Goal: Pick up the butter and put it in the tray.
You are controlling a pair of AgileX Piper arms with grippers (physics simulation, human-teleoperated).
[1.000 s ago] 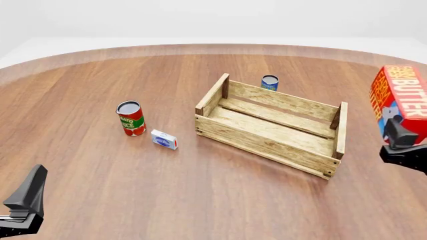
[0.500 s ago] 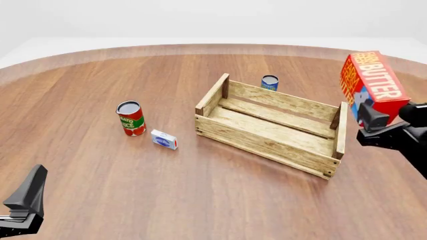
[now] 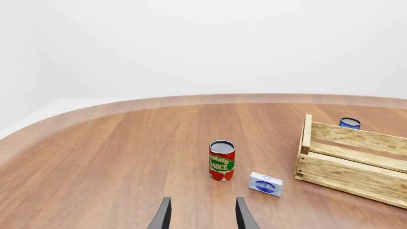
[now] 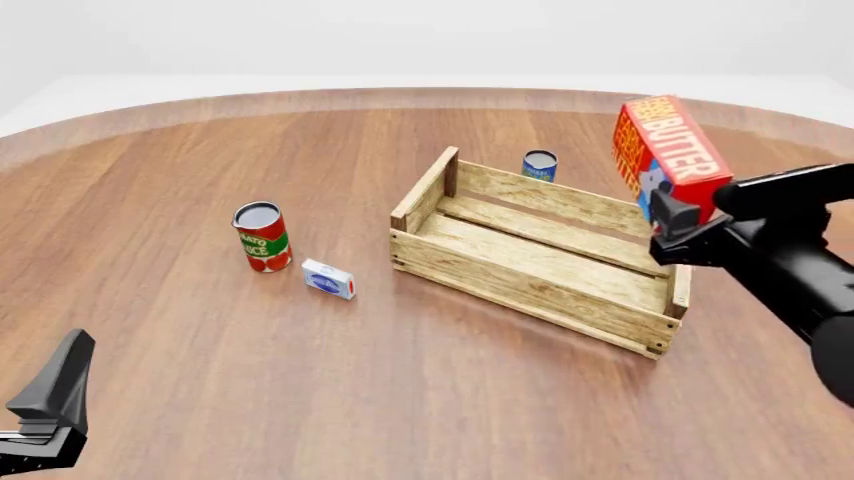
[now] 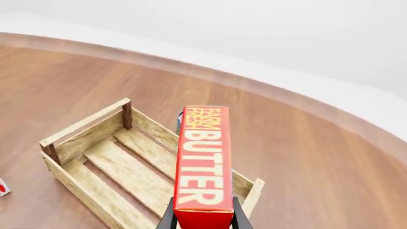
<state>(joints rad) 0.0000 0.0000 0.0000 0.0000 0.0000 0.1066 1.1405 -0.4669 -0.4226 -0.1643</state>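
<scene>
The right claw (image 4: 677,222) pinches the butter (image 4: 667,150) by its lower end, carton standing tall and tilted, held in the air over the tray's (image 4: 534,285) right end, so the tray floor lies below and to the left of it. That arm reaches in from the right. The left claw (image 3: 202,217) hangs spread and empty, well away on the tray's far left.
</scene>
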